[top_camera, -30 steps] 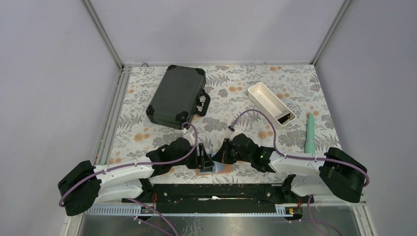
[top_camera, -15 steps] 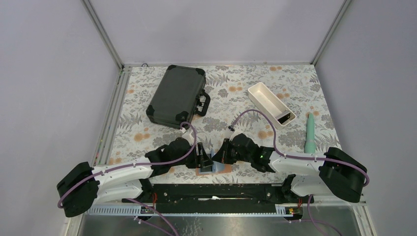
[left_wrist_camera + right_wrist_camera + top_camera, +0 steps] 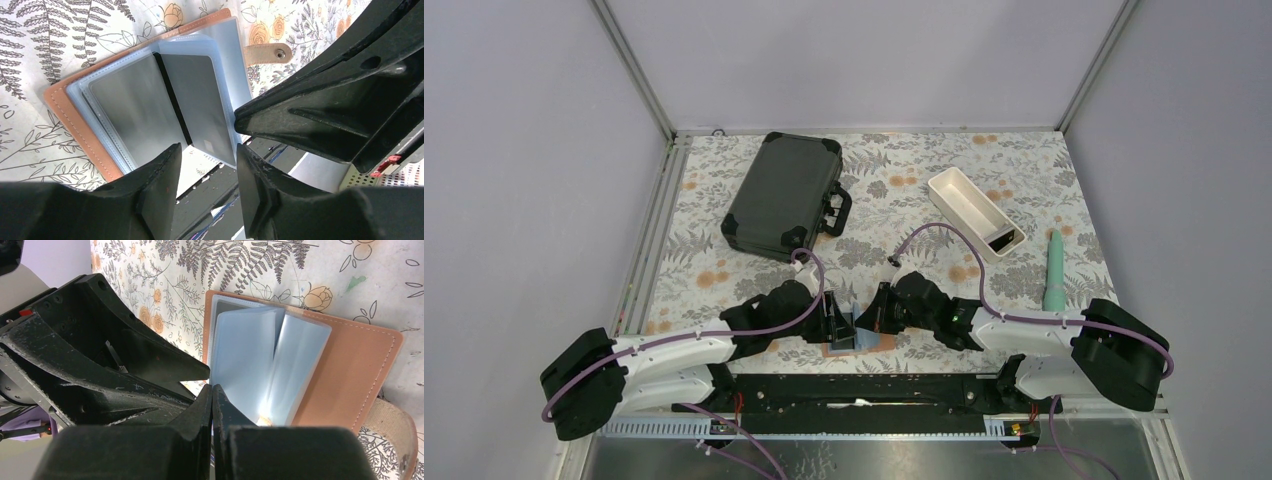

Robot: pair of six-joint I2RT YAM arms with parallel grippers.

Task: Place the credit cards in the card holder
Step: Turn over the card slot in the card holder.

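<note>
Barely any change is noted versus a second ago: left arm shifted a touch, right arm unchanged. Card holder (image 3: 864, 340) is laid open on the bench (image 3: 904, 200) at the near edge, between both hands, with pale blue sleeves (image 3: 250, 360) fanned up and strap (image 3: 265, 52) unsnapped. Two credit cards (image 3: 127, 115) are seen inside sleeves, one lying flat, one in the raised sleeve. Left hand (image 3: 207, 155) is held narrowly parted, with the raised sleeve's lower edge in the gap, not clamped. Right hand (image 3: 212, 392) is pressed closed, tip at that sleeve's edge; whether a sleeve is pinched cannot be told.
</note>
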